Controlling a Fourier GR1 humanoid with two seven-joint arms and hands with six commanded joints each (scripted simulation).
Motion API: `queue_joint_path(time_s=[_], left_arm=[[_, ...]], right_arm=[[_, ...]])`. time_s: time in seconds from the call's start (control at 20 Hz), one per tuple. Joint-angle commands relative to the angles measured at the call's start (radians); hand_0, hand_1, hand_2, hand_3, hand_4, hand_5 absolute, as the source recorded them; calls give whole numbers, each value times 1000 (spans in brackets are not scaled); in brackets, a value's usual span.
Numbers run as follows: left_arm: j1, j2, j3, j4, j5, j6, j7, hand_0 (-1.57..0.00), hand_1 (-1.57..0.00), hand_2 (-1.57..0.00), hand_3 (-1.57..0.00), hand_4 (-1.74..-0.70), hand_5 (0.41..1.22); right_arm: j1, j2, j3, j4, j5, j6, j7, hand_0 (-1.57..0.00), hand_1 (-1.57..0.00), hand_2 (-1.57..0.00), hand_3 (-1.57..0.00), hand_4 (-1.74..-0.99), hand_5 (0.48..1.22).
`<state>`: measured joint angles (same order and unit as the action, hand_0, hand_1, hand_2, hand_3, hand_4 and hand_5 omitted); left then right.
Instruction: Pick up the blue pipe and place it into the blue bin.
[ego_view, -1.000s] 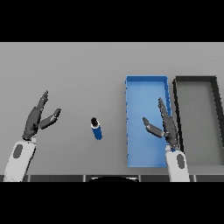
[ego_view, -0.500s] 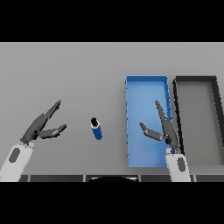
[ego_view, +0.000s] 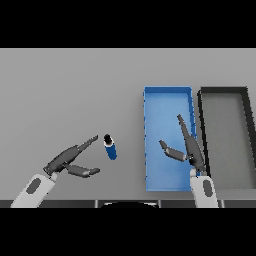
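A short blue pipe (ego_view: 110, 148) with a dark end lies on the grey table, left of the blue bin (ego_view: 167, 97). My left hand (ego_view: 67, 160) is open just left of the pipe, its fingertips close to the dark end and its thumb stretched out below; nothing is held. Over the blue bin's near right part hangs my right hand (ego_view: 189, 145), open and holding nothing, fingers pointing away from me.
A dark grey bin (ego_view: 224, 93) stands right beside the blue bin, at the table's right edge.
My left hand has swung right and a little toward me, closing in on the pipe. My right hand shifted slightly nearer. The pipe has not moved.
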<state>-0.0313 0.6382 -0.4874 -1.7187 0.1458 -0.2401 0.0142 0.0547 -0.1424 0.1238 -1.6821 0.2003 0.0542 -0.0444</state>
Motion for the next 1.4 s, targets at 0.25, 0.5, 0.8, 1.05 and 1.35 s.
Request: queue_joint_path(time_s=[0.25,0.5,0.8,1.05,1.35], left_arm=[[-71,-146,-59,90,-65,35,-29,1,1,1,1,-1145,486],[-107,-236,-57,207,-70,53,-57,1,1,1,1,-1130,493],[-158,-327,-66,331,-120,94,-112,1,1,-23,0,-1098,517],[-158,-407,-52,361,-28,52,-127,-39,-248,-417,-345,-1268,675],[-147,-439,-63,338,-19,65,-141,-1099,-1190,-1246,-1196,-1588,1078]], right_arm=[[-11,6,-6,4,-14,5,17,1,1,1,1,-1209,556],[11,4,-7,-11,-19,6,-1,1,1,1,1,-1203,551],[15,2,-14,1,-19,4,-12,1,1,1,1,-1195,548],[6,-3,-16,14,-21,10,-16,1,1,1,1,-1196,560],[15,-5,-14,-20,-17,4,-3,1,1,1,1,-1179,561]])
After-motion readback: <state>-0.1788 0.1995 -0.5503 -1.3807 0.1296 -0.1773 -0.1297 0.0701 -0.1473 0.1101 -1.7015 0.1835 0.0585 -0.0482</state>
